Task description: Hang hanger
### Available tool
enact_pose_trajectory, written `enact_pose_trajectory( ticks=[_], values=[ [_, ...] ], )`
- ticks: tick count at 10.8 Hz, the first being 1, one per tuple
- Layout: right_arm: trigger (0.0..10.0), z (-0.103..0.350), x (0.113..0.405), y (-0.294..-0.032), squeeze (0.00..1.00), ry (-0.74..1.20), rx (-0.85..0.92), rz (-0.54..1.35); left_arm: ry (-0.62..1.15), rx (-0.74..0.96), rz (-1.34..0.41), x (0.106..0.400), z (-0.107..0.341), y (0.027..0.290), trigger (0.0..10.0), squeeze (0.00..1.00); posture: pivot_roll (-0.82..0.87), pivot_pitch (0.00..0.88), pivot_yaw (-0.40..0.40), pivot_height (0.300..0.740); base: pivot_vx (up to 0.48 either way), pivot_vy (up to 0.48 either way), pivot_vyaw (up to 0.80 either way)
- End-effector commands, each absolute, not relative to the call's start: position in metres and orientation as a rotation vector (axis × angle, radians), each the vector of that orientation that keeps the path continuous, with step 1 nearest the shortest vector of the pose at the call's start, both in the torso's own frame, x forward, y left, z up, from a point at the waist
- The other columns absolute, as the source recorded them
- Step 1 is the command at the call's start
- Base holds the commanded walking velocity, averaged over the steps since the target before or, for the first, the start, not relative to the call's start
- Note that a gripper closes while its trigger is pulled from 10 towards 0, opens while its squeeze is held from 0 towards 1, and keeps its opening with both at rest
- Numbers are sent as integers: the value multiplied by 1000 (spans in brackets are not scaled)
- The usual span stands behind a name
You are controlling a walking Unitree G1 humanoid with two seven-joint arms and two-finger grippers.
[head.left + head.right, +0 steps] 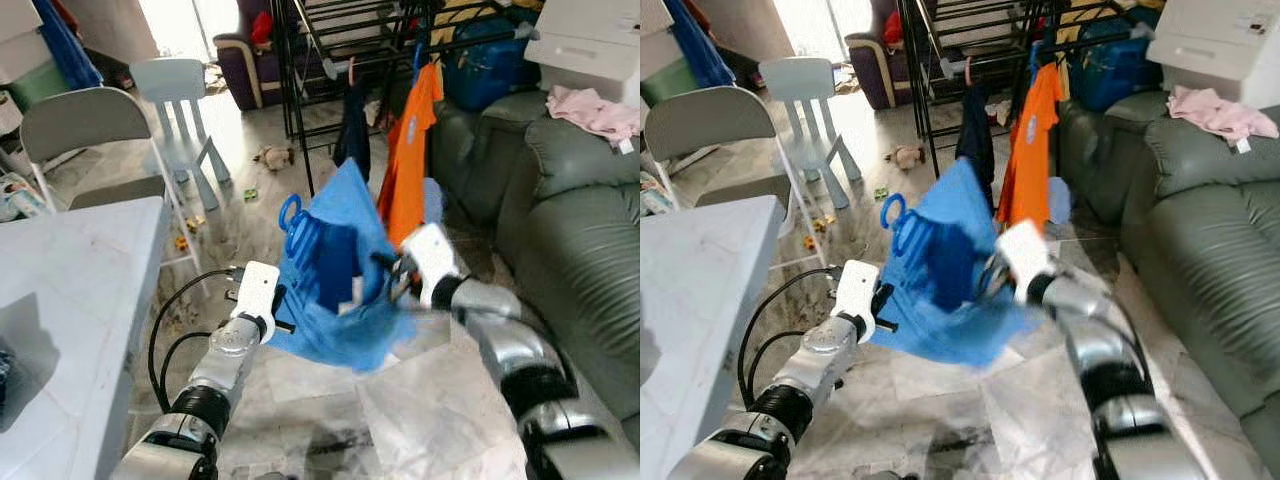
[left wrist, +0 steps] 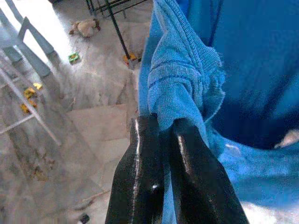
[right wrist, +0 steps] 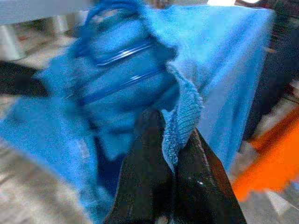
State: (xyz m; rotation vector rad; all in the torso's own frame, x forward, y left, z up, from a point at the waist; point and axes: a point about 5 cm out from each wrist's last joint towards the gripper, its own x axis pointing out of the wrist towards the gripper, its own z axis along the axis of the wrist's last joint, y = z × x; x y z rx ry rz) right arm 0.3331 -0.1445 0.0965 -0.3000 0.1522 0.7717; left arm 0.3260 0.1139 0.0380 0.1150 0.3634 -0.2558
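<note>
Blue garment (image 1: pixel 340 290) (hanger (image 1: pixel 298 232) inside) stretched between left gripper (image 2: pixel 161 126) and right gripper (image 3: pixel 170 128).

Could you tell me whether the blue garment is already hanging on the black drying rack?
No, the blue garment is held up between the left gripper and the right gripper, short of the black drying rack.

I count two grippers of mine, the left gripper (image 1: pixel 283 308) and the right gripper (image 1: pixel 392 272), both pinching one blue garment (image 1: pixel 345 255) at centre frame. One blue hanger (image 1: pixel 296 228) sits inside it. On one black drying rack (image 1: pixel 345 40), upper centre, hang two clothes: one orange shirt (image 1: pixel 412 150), one dark garment (image 1: pixel 353 125). Upper left stand two chairs (image 1: pixel 90 125). One pink cloth (image 1: pixel 596 110) lies upper right.
</note>
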Motion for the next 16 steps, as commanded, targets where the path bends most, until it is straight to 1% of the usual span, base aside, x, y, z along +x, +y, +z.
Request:
enact_pose_trajectory(
  ticks=[1,3,4,6,7,8,9,10,11,12,13,14,16],
  values=[
    [0,93,326,-136,0,172,-322,850,346,99,-212,332,45,121,0,0,-132,0,110,740,0,0,0],
    [0,75,301,-127,0,242,-366,1001,342,86,-205,335,48,121,0,0,-134,0,108,740,0,0,0],
    [0,63,290,-128,0,274,-464,1044,338,83,-204,336,49,121,0,0,-134,0,107,740,0,0,0],
    [0,52,285,-137,0,308,-601,1034,327,91,-211,338,52,122,0,0,-134,0,107,740,0,0,0],
    [10000,52,285,-141,0,313,-648,1000,301,138,-243,339,56,121,0,0,-136,0,110,740,0,0,0],
    [10000,53,288,-143,0,306,-656,977,284,152,-254,341,60,123,0,0,-136,0,113,740,0,0,0],
    [10000,59,296,-150,1000,270,-689,883,252,186,-278,344,67,127,0,0,-134,0,117,740,0,0,0],
    [10000,67,304,-157,1000,216,-696,794,228,243,-302,345,72,133,0,0,-133,0,120,740,0,0,0],
    [10000,75,306,-159,1000,178,-676,784,216,290,-329,346,75,137,0,0,-131,0,122,740,0,0,0],
    [10000,79,305,-160,1000,170,-672,818,221,343,-367,345,74,142,0,0,-128,0,126,740,0,0,0],
    [10000,85,301,-161,1000,152,-679,900,229,432,-444,340,70,149,0,0,-127,0,132,740,0,0,0],
    [10000,91,300,-162,1000,140,-673,942,210,515,-513,336,70,151,0,0,-126,0,133,740,0,0,0],
    [10000,102,304,-174,1000,121,-708,959,188,656,-701,326,67,151,0,0,-122,0,134,740,0,0,0]
  ],
)
